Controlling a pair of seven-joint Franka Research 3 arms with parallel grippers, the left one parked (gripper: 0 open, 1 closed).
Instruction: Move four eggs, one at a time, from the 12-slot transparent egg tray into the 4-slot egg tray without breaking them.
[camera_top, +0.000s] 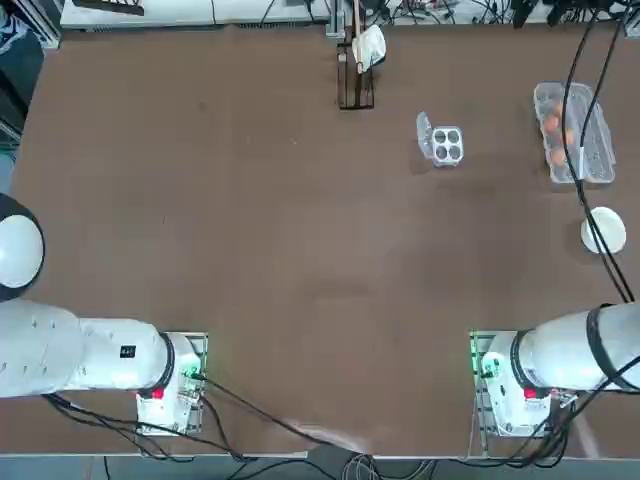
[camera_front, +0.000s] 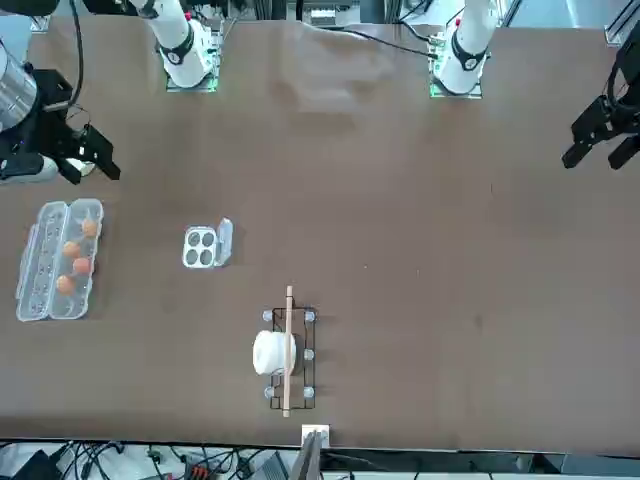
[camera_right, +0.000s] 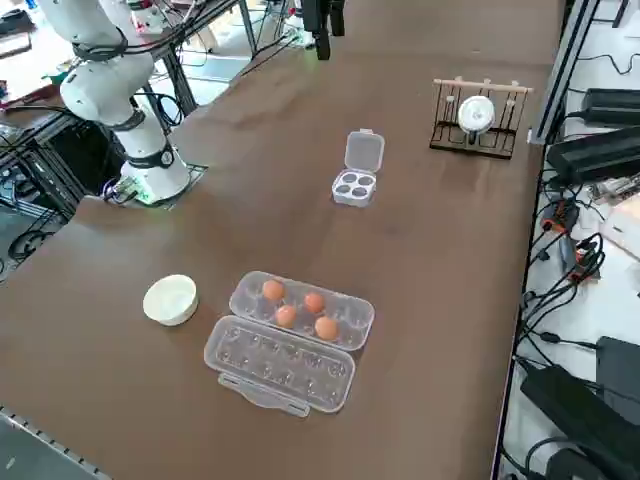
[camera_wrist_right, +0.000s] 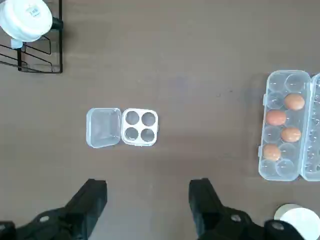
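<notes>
In the wrist view the right gripper (camera_wrist_right: 147, 200) is nearest, its two dark fingers (camera_wrist_right: 92, 197) spread wide with only bare table (camera_wrist_right: 190, 60) between them; it holds and touches nothing. Beyond the fingers, well apart from them, sits the small tray (camera_wrist_right: 140, 127), its four cups empty and its lid flap lying open flat beside them. Off to one side lies the long tray (camera_wrist_right: 281, 125), cut off at the frame's edge, with four eggs (camera_wrist_right: 276, 118) in the cups of one half; a white bowl (camera_wrist_right: 300, 220) shows partly near a finger.

The side view shows what the wrist view crops: the long tray (camera_right: 290, 340) is opened out flat, the eggs (camera_right: 286, 315) in the half farther from that camera and the nearer half bare, with the bowl (camera_right: 171, 299) just beside it. Farther on stands the small tray (camera_right: 355, 186), and farthest a wire rack (camera_right: 478, 128) holding a white cup.

From the front, the gripper (camera_front: 85, 160) hangs above the table near the long tray (camera_front: 55, 260). In the top view a cable crosses the long tray (camera_top: 590, 160) and hides part of it.
</notes>
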